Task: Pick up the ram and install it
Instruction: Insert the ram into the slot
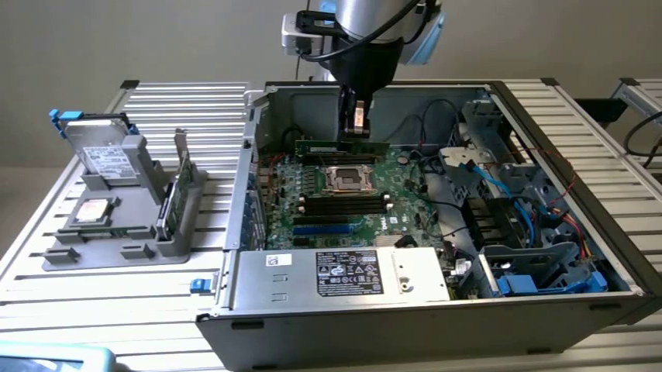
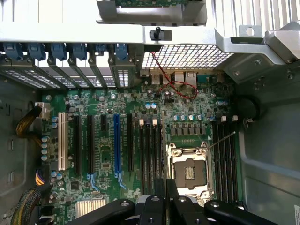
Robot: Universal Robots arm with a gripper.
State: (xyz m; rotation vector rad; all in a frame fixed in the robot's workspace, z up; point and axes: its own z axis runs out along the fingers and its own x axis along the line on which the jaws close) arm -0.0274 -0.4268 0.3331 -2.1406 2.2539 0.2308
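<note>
In the exterior view the ram [image 1: 343, 144], a long thin green stick, hangs level and edge-down inside the open computer case [image 1: 342, 310]. My gripper [image 1: 355, 132] is shut on the ram's middle from above. The stick sits just over the motherboard [image 1: 310, 186], on the far side of the CPU socket [image 1: 349, 180]. In the wrist view my dark fingers [image 2: 154, 206] frame the gripper [image 2: 166, 202] above the board, beside the CPU socket [image 2: 189, 171] and the black memory slots [image 2: 150, 154]. The held stick is hard to make out there.
A grey holder tray [image 1: 104, 252] on the exterior view's left carries a hard drive [image 1: 104, 151], a silver chip [image 1: 95, 209] and an upright green card [image 1: 178, 194]. The power supply [image 1: 342, 273] lies at the case front. Cables and a drive cage [image 1: 517, 201] fill the right side.
</note>
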